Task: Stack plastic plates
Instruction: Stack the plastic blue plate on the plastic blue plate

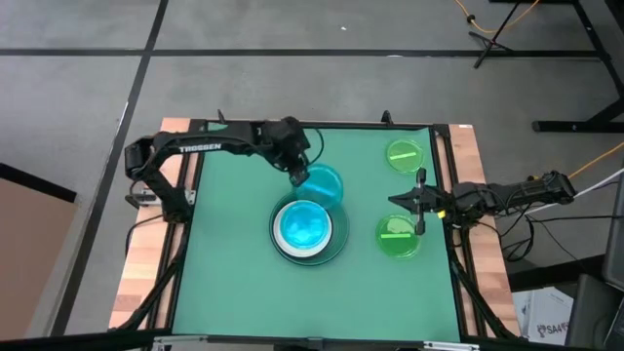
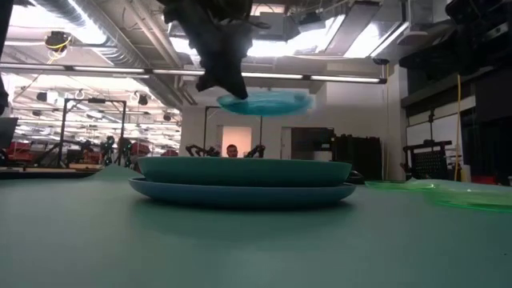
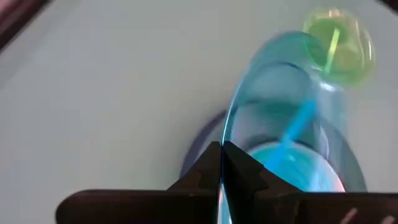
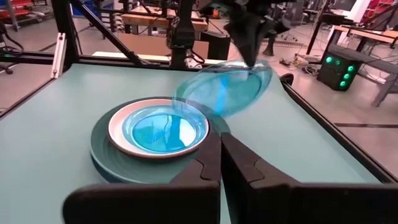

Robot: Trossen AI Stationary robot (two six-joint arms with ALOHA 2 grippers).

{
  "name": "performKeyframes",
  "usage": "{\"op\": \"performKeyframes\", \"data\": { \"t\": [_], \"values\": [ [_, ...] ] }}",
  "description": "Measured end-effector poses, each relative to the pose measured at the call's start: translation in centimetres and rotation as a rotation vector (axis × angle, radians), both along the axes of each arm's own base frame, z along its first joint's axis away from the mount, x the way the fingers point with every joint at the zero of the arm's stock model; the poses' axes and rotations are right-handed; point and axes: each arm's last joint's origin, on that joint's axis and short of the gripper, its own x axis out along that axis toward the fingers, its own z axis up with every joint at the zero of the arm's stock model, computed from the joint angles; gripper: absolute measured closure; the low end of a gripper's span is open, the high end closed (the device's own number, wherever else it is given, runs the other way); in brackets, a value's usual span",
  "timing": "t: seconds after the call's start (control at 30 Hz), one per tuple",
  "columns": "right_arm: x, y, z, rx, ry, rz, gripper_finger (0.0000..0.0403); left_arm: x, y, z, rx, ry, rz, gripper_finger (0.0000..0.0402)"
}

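Stacking looked well underway: left gripper [image 1: 296,175] pinched a cyan plate [image 1: 323,182] aloft beside the centre stack [image 1: 331,246], already cyan-topped, while right gripper [image 1: 409,202], fingers pressed together, waited between two green plates [image 1: 398,237] left unstacked.

Green table mat [image 1: 234,283]; wooden table edge [image 1: 136,283] just beside it; person [image 2: 232,150] well beyond the mat
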Motion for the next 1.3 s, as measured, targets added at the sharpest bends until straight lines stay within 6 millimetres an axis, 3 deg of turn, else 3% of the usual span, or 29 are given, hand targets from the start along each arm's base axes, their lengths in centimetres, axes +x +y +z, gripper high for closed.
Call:
{"op": "performKeyframes", "data": {
  "t": [0.3, 0.57, 0.8, 1.0, 1.3],
  "values": [
    [0.0, 0.0, 0.0, -0.003, -0.002, -0.01, 0.0402, 0.9, -5.0, -1.5, -0.004, 0.14, -0.112, 0.0395],
    [0.0, 0.0, 0.1, -0.002, -0.009, -0.01, 0.0402, 1.7, -7.9, -3.4, 0.1, 0.251, -0.232, 0.0395],
    [0.0, 0.0, 0.1, -0.002, -0.01, -0.01, 0.0402, 2.7, -8.0, -5.9, 0.102, 0.325, -0.25, 0.0395],
    [0.0, 0.0, 0.1, -0.002, -0.009, -0.011, 0.0402, 3.0, -7.9, -6.7, 0.095, 0.346, -0.252, 0.0392],
    [0.0, 0.0, 0.1, -0.002, -0.009, -0.011, 0.0402, 2.9, -7.9, -6.6, 0.089, 0.348, -0.255, 0.0328]
  ]
}}
